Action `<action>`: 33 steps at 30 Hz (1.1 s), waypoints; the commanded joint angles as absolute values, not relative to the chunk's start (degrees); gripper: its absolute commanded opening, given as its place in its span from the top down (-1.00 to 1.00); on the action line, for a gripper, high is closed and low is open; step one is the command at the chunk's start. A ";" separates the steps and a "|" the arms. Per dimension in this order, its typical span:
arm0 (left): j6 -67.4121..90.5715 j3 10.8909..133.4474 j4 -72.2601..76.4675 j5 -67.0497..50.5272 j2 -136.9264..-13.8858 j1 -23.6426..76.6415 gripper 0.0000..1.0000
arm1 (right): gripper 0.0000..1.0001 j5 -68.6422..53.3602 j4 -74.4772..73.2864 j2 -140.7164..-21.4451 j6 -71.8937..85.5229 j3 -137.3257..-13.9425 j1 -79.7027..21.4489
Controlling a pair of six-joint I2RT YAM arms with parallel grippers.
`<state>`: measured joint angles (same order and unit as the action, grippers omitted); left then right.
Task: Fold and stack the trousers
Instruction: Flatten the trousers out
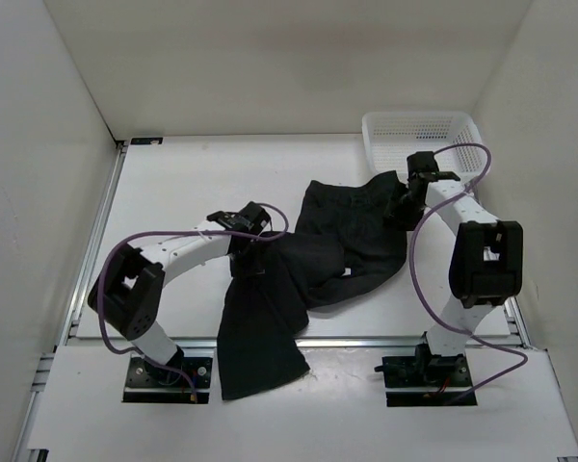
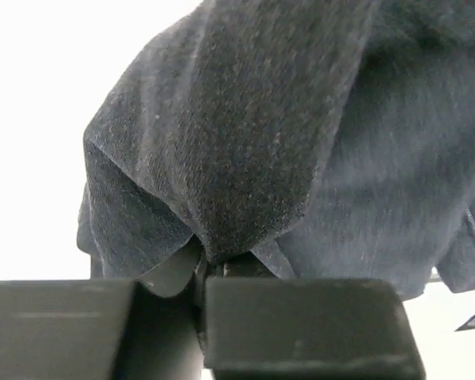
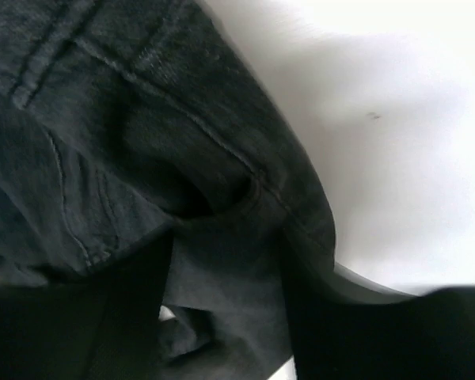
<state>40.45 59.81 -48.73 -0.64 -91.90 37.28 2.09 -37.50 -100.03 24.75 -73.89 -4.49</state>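
The black trousers (image 1: 342,241) lie crumpled in the middle of the table. The waistband is at the back, and one leg trails to the front left over the table's front edge. My left gripper (image 1: 243,250) is over the leg's upper part, shut on a pinched fold of the trousers (image 2: 301,119). In the left wrist view the cloth rises from my closed left gripper (image 2: 210,265). My right gripper (image 1: 403,208) is at the waistband's right corner. In the right wrist view the trousers (image 3: 142,142) fill the space between the two fingers of my right gripper (image 3: 226,317), which are still apart and closing on the cloth.
A white mesh basket (image 1: 419,135) stands at the back right, just behind the right gripper. White walls close in the table on the left, back and right. A metal rail (image 1: 366,341) runs along the front edge.
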 commanded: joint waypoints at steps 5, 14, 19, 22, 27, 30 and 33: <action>33.14 72.23 -50.70 0.96 -89.04 29.11 0.79 | 1.00 -7.47 -36.12 -100.47 25.31 -85.67 -6.41; 27.34 126.07 -70.82 7.21 -91.41 18.02 0.79 | 1.00 -9.84 -45.00 -91.86 25.93 -119.77 -11.34; 26.72 138.44 -72.60 5.19 -89.22 13.01 0.79 | 1.00 -8.26 -45.00 -80.26 27.16 -119.11 -11.34; 26.72 127.94 -68.14 7.64 -81.60 11.87 0.79 | 1.00 -4.59 -44.30 -66.77 29.51 -99.76 -11.34; 26.72 108.30 -63.37 5.38 -75.85 11.34 -0.09 | -0.16 0.68 -42.97 -48.03 32.16 -71.58 -11.87; 26.10 101.97 -63.37 0.36 -75.85 11.34 -1.00 | -0.78 5.60 -49.02 -45.27 32.17 -63.56 -11.87; 26.10 98.63 -63.37 -1.75 -77.07 11.34 -0.83 | -0.55 11.86 -54.40 -45.26 33.84 -62.93 -11.87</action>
<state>26.96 101.10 -63.83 2.52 -77.23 11.57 4.03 -50.33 -45.91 32.14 -62.50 -11.68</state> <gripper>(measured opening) 0.950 0.817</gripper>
